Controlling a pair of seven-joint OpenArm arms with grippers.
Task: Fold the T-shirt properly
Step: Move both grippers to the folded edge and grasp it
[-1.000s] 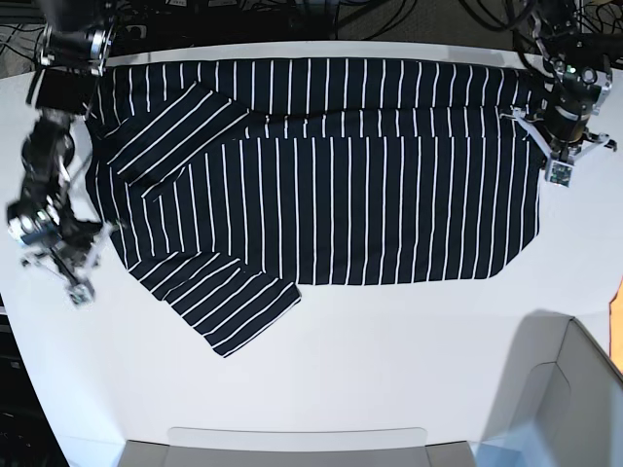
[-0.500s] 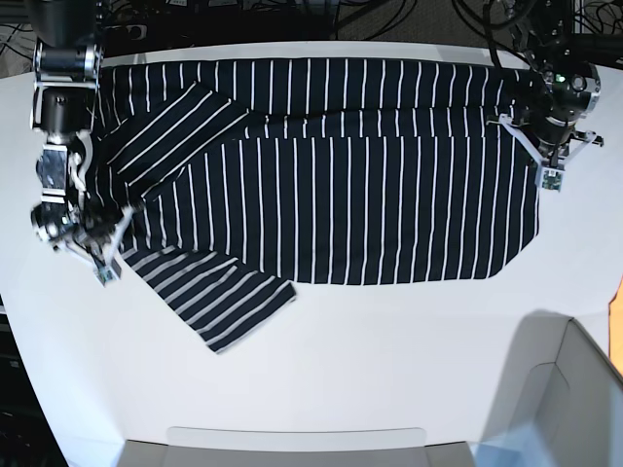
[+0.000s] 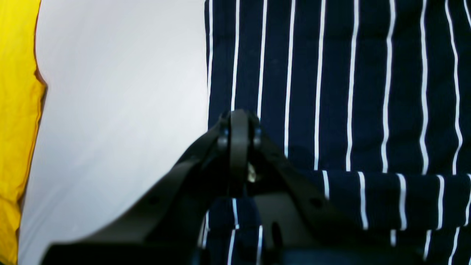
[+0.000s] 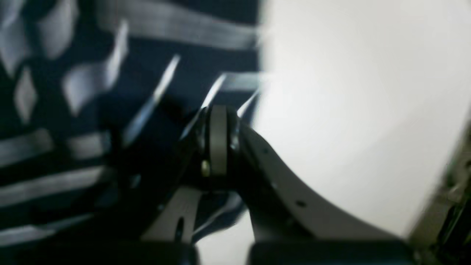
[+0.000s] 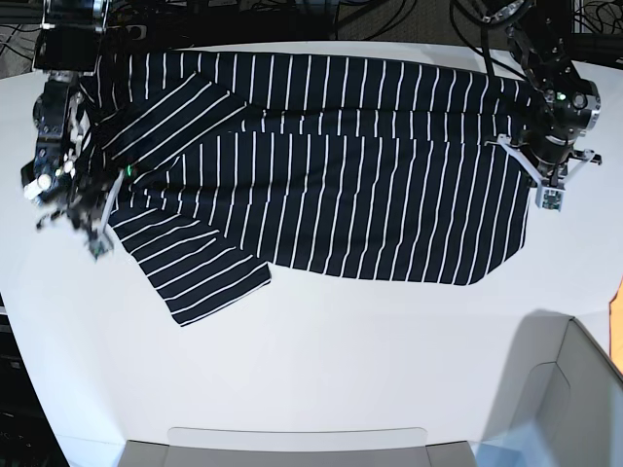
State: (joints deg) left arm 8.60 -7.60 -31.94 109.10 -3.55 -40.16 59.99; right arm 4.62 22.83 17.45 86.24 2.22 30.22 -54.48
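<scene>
The white tabletop [image 5: 321, 379] carries everything here, and the T-shirt [image 5: 350, 195] is the landmark on it: it lies spread across the far half, hem end toward the base view's right, sleeves toward its left. Its far edge is doubled over into a narrow band, and one sleeve [image 5: 195, 268] sticks out flat from the near-left corner of the shirt.

The shirt looks like thin, light knit: limp, no stiffness of its own, likely to sag and wrinkle wherever it is not supported. It should slide easily over the smooth surface, so any pull at one end will probably drag the whole body unless both ends move together. It is not fragile. Good places to take hold are edges and corners, where a pinch catches only the layers meant to be lifted; the doubled far band is thicker and gives a firmer bite.

The left end effector [image 3: 239, 121] sits at the shirt's hem-side edge, jaws clenched, with striped cloth lying flat beneath them in the wrist view, so it appears to grip nothing. The right end effector [image 4: 217, 121] is at the shirt's sleeve-side edge, jaws pressed together; the picture is blurred, but dark striped cloth bunches around and under the tips, so I judge it pinches fabric there.

A yellow thing [image 3: 18, 110] lies well apart from the shirt's hem side.
</scene>
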